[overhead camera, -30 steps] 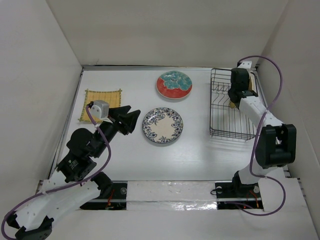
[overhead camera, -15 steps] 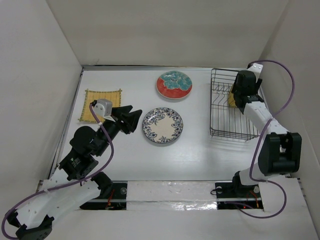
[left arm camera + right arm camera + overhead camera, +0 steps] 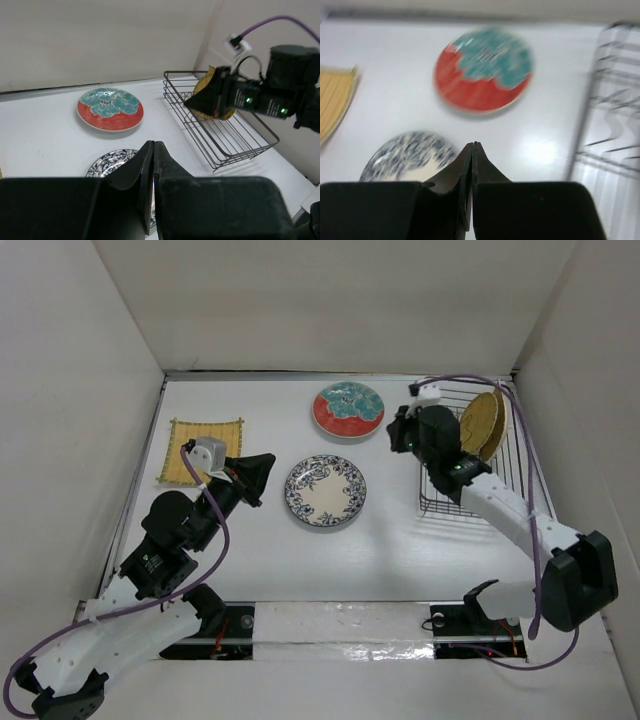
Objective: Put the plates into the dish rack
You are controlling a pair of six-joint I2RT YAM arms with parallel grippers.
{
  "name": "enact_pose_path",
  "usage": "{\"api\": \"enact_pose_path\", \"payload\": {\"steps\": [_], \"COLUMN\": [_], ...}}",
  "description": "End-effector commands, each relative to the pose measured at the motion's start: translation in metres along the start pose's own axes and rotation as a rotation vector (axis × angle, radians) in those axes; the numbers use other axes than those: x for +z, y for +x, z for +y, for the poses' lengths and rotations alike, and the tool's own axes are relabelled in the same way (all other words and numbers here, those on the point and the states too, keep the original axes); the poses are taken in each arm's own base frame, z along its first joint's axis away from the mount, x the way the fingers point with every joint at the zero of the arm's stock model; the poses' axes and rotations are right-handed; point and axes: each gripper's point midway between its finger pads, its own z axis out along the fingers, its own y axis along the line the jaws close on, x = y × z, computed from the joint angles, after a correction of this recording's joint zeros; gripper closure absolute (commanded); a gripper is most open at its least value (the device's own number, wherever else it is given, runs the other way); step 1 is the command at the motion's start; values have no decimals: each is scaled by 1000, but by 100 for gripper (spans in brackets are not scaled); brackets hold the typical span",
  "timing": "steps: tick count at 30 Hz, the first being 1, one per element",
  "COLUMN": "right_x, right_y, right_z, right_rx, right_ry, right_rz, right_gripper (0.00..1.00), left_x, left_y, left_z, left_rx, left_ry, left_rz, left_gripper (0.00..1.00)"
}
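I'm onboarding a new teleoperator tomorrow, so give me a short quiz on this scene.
1. True or false: the left gripper and the right gripper are both shut.
2. Which plate stands in the dish rack? A red-rimmed, B yellow round plate, C blue-and-white.
3. How many plates lie flat on the table?
Key: 1 true; 2 B; 3 two.
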Motion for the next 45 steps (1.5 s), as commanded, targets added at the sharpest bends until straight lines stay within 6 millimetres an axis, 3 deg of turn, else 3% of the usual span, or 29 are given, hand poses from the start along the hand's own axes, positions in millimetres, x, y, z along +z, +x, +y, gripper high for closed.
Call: {"api": "enact_pose_path", "payload": {"steps": [1, 2, 5, 6, 10, 12, 16, 19, 21, 24, 26, 30, 34, 37, 40, 43, 45], "right_x": [3, 3, 3, 11, 26, 34, 50, 59, 66, 65, 67, 61, 62, 57, 57, 48, 44], "right_y": [50, 61, 93, 112, 149, 168, 191, 197, 206, 219, 219, 241, 252, 258, 259, 247, 224], "right_z": [52, 65, 79, 78, 76, 77, 70, 67, 64, 75, 84, 105, 110, 114, 116, 127, 140], "right_rx": [17, 42, 67, 63, 58, 60, 62, 74, 91, 141, 203, 289, 308, 335, 347, 408, 435], "right_ry": [-231, -282, -355, -346, -323, -325, -291, -277, -271, -329, -383, -479, -489, -499, -508, -569, -623], "right_rz": [131, 155, 242, 292, 410, 458, 508, 516, 532, 558, 550, 609, 628, 640, 642, 615, 560], "right_gripper": [93, 76, 42, 38, 33, 32, 31, 31, 32, 37, 45, 56, 65, 78, 99, 100, 100], "left_x": [4, 5, 5, 5, 4, 5, 3, 3, 2, 3, 3, 4, 2, 3, 1, 1, 1], "left_y": [-7, -7, -6, -6, -7, -7, -10, -8, -10, -8, -9, -8, -10, -8, -12, -11, -11], "left_z": [1, 1, 2, 2, 4, 4, 4, 4, 2, 5, 2, 3, 1, 4, 1, 4, 2], "left_rx": [1, 1, 4, 6, 11, 13, 15, 16, 17, 17, 16, 15, 13, 17, 13, 13, 14], "left_ry": [-7, -7, -14, -14, -25, -23, -19, -18, -10, -23, -12, -14, -4, -18, -5, -19, -11], "left_rz": [-33, -33, -33, -33, -40, -36, -49, -43, -47, -49, -46, -46, -49, -47, -52, -57, -53], "left_gripper": [100, 100, 100, 100, 73, 66, 60, 57, 57, 56, 56, 55, 55, 55, 55, 55, 55]}}
